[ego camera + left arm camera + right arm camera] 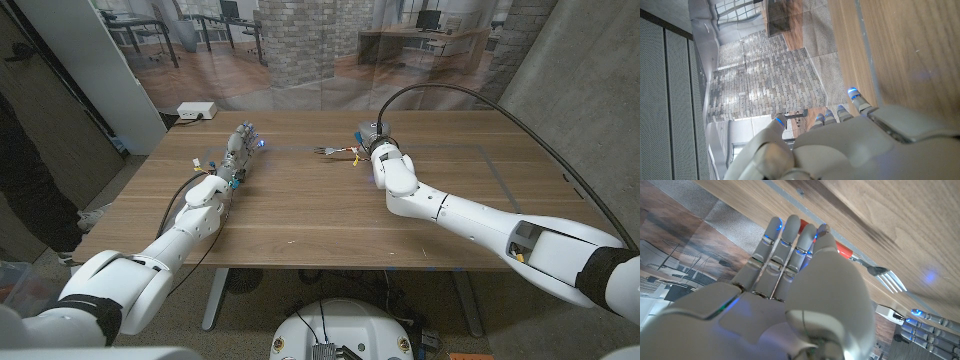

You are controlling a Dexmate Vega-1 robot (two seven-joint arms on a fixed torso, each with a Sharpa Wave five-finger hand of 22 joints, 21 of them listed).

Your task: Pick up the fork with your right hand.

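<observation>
We see the left hand [238, 148] left of the fork [333, 151], holding nothing, fingers [856, 98] straight. The fork is held up above the desk. The right hand [372, 138] is closed on its red handle, grasping it.

Worktop [330, 215] — wood-grain, matt, smooth. Fork [879, 271]: shiny bare-metal tines, red handle looks like plastic. Right robot hand [805, 280] and left robot hand [850, 145] — smooth light-grey plastic shells, slight sheen. Arm covers glossy white.
</observation>
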